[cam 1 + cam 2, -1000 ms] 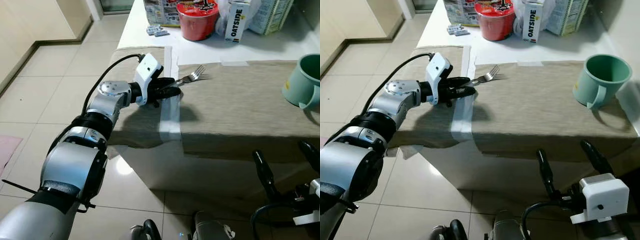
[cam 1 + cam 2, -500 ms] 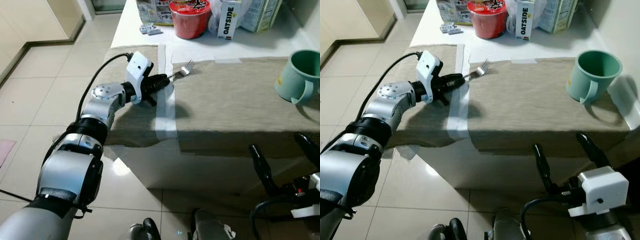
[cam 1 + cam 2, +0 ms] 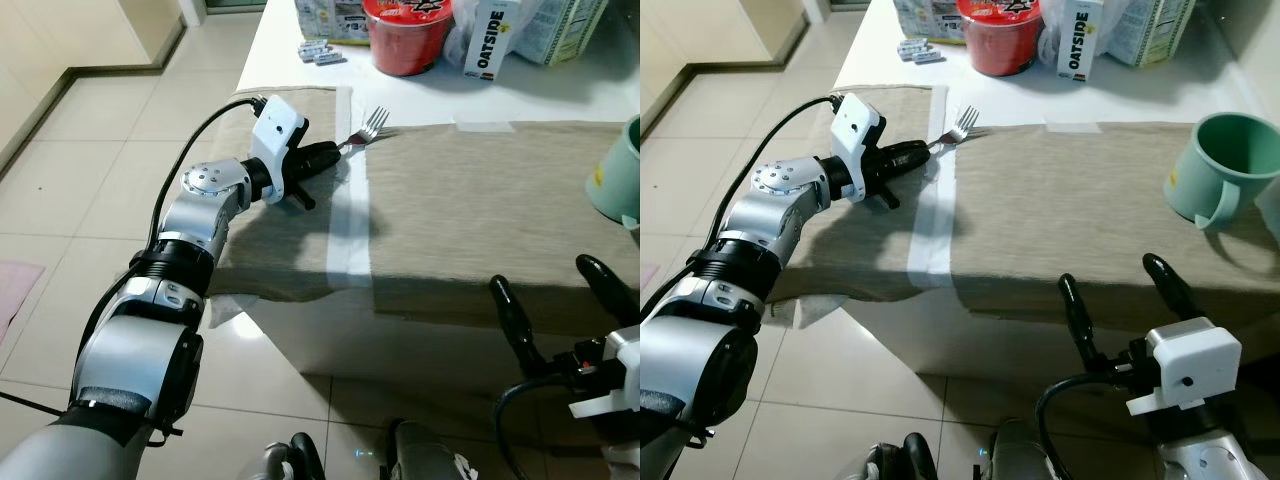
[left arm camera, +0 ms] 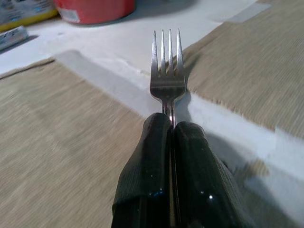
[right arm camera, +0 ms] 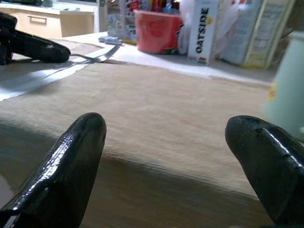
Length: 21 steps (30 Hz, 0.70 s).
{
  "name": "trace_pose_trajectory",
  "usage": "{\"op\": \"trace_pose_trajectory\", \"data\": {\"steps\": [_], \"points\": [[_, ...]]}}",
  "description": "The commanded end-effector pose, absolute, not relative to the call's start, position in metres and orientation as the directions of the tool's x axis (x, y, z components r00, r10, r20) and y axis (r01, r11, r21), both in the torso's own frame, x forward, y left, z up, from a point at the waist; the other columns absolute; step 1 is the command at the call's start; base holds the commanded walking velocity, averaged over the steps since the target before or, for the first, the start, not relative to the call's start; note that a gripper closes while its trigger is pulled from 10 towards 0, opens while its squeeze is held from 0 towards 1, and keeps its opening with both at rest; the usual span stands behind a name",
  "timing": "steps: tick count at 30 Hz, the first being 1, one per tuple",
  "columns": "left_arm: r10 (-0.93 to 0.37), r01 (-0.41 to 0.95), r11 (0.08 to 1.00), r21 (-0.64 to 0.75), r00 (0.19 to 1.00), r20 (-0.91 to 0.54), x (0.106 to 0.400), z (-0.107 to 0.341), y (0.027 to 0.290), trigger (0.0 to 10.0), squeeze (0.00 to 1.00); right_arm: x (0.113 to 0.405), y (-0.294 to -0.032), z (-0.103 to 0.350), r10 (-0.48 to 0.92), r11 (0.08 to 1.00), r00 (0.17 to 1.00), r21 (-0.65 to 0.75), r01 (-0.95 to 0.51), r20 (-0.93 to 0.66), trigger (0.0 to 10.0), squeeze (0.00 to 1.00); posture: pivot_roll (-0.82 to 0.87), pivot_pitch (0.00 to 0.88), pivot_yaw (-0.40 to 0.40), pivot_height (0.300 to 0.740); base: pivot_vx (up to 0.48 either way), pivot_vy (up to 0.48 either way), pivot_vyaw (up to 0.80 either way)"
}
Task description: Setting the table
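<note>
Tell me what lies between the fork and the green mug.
Only bare tan placemat lies between the fork, clamped in the left gripper, and the green mug, as the right eye view shows.

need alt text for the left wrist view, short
Two black fingers of the left gripper pinch a silver fork by its handle, tines pointing ahead over a white strip between tan placemats. A red bowl sits beyond.

free: mat (image 3: 1080, 200) centre | blocked: mug (image 3: 1215, 165) (right edge), red bowl (image 3: 1000, 35) behind
</note>
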<state>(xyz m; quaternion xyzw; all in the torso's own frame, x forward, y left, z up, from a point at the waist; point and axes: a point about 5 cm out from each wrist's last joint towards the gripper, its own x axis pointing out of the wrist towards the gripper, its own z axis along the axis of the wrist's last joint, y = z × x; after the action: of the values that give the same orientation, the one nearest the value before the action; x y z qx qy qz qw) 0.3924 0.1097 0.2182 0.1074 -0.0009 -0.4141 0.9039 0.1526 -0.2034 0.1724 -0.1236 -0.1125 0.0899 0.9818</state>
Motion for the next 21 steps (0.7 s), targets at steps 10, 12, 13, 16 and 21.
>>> {"op": "trace_pose_trajectory", "data": {"steps": [10, 12, 13, 16, 21], "points": [[-0.623, 0.612, 0.774, 0.162, 0.782, 0.026, 0.372, 0.224, 0.138, 0.0, 0.0, 0.175, -0.194, 0.161, 0.22, 0.959, 0.952, -0.228, -0.17, 0.214, 10.0, 0.0, -0.24, 0.088, 0.137, 0.74, 0.0, 0.0, 0.0], [-0.609, 0.596, 0.786, 0.164, 0.792, 0.038, 0.37, 0.226, 0.141, 0.0, 0.0, 0.177, -0.193, 0.16, 0.22, 0.959, 0.951, -0.227, -0.17, 0.216, 10.0, 0.0, -0.24, 0.084, 0.138, 0.74, 0.0, 0.0, 0.0], [-0.588, 0.574, 0.804, 0.155, 0.806, 0.063, 0.368, 0.23, 0.143, 0.0, 0.0, 0.179, -0.192, 0.159, 0.22, 0.959, 0.951, -0.225, -0.17, 0.218, 10.0, 0.0, -0.23, 0.075, 0.143, 0.74, 0.0, 0.0, 0.0], [-0.529, 0.511, 0.847, 0.147, 0.84, 0.124, 0.357, 0.24, 0.145, 0.0, 0.0, 0.183, -0.19, 0.157, 0.216, 0.961, 0.95, -0.218, -0.167, 0.225, 10.0, 0.0, -0.23, 0.064, 0.151, 0.74, 0.0, 0.0, 0.0], [-0.478, 0.46, 0.877, 0.14, 0.866, 0.149, 0.347, 0.24, 0.145, 0.0, 0.0, 0.186, -0.189, 0.155, 0.205, 0.965, 0.95, -0.209, -0.156, 0.236, 10.0, 0.0, -0.23, 0.057, 0.155, 0.74, 0.0, 0.0, 0.0]]}}
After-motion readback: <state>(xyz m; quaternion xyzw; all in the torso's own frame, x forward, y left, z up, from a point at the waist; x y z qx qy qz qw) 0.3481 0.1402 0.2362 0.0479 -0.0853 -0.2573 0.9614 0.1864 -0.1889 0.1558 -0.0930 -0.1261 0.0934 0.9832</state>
